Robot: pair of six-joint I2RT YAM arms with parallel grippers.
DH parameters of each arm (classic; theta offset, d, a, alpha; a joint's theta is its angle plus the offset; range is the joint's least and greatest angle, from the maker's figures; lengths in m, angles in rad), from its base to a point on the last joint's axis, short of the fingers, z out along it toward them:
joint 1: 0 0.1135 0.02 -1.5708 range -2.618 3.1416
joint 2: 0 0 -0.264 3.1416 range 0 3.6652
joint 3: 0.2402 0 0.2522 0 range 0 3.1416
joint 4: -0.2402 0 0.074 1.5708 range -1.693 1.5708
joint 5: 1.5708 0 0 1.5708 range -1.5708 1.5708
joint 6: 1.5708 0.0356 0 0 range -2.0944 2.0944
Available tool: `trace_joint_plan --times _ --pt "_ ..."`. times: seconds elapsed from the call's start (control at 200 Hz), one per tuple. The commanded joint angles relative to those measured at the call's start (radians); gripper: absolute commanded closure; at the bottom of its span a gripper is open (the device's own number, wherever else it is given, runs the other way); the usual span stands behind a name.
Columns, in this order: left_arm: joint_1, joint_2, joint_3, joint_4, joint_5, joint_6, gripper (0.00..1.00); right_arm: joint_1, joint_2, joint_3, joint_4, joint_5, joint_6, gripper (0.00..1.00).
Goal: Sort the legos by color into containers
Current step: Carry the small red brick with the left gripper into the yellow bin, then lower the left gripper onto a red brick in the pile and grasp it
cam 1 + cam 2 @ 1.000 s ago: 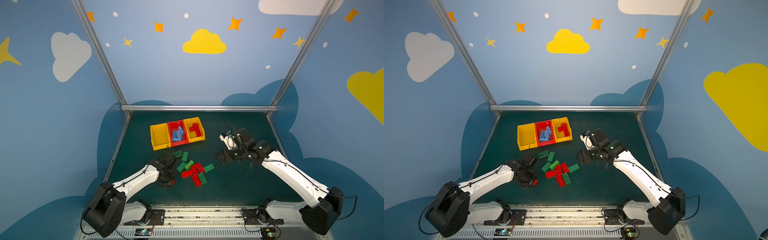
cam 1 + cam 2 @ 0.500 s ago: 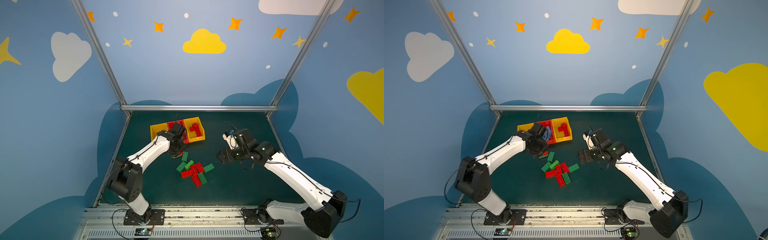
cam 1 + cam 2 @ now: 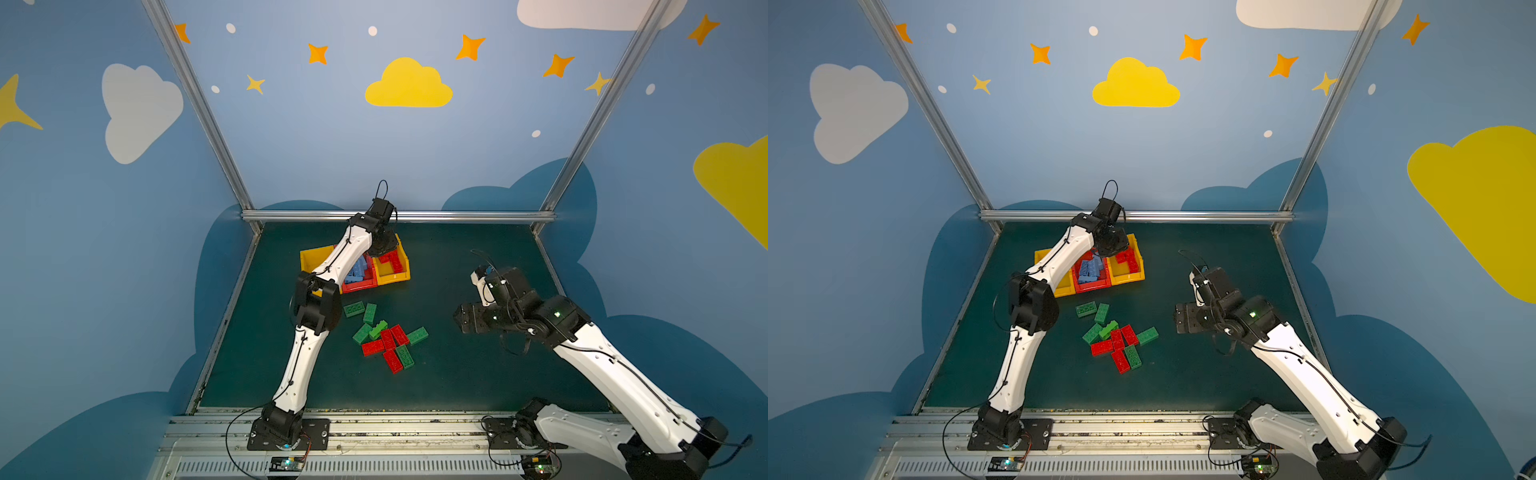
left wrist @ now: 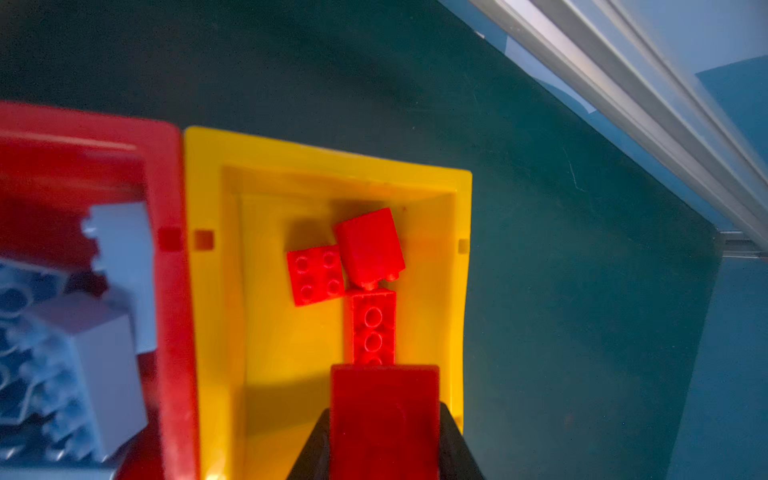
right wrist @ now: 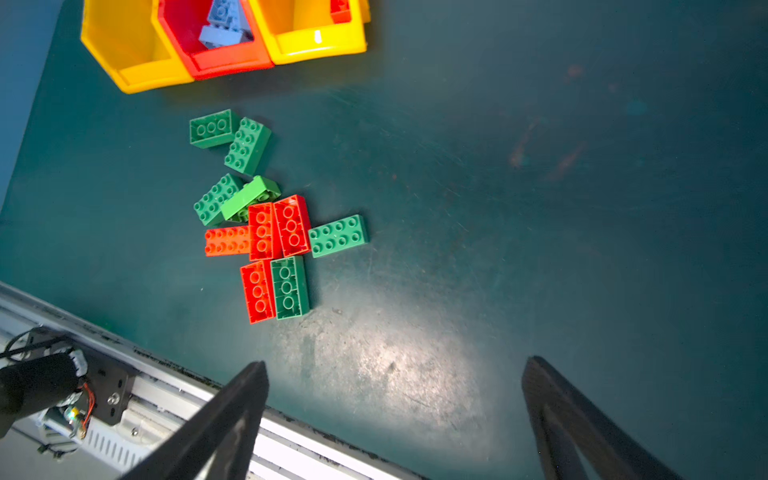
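Observation:
My left gripper is shut on a red lego and hangs over the right yellow container, where three red legos lie. In both top views the left gripper is above that container. The red middle container holds light blue legos. Green and red legos lie loose on the mat. My right gripper is open and empty, to the right of the pile.
The left yellow container is partly hidden by the left forearm in both top views. A metal rail runs along the mat's front edge, and an aluminium frame bar stands just behind the containers.
The left arm has swung from the mat's front, beside the pile, back to the containers with the red lego. The right gripper has opened a little wider and shifted slightly.

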Motion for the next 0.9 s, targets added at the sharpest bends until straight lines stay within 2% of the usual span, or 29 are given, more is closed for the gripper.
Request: trace_joint_plan --times 0.0,0.035,0.095,0.125,0.25,0.395,0.566,0.896 --pt "0.013 0.081 0.12 -0.082 0.028 0.028 0.65 0.003 -0.03 0.002 -0.08 0.061 0.054 0.06" --pt "0.016 0.095 0.135 -0.073 0.035 0.024 0.6 0.004 -0.035 0.005 -0.086 0.068 0.061 0.06" --pt "0.023 0.1 0.133 -0.052 0.051 0.015 0.41 0.003 -0.039 0.006 -0.092 0.077 0.072 0.06" --pt "0.023 0.098 0.132 -0.045 0.057 0.013 0.34 0.003 -0.041 0.007 -0.093 0.079 0.077 0.07" --pt "0.023 0.072 0.129 -0.041 0.058 0.018 0.19 0.003 -0.044 -0.002 -0.085 0.074 0.086 0.06" --pt "0.019 -0.035 0.046 -0.029 0.064 0.032 0.17 0.004 -0.043 -0.028 -0.053 0.047 0.079 0.06" --pt "0.002 -0.257 -0.232 0.03 0.05 0.076 0.17 0.004 -0.039 -0.062 -0.007 0.003 0.053 0.06" --pt "-0.03 -0.843 -1.114 0.244 0.067 0.187 0.17 0.006 0.013 -0.093 0.081 -0.105 -0.014 0.06"
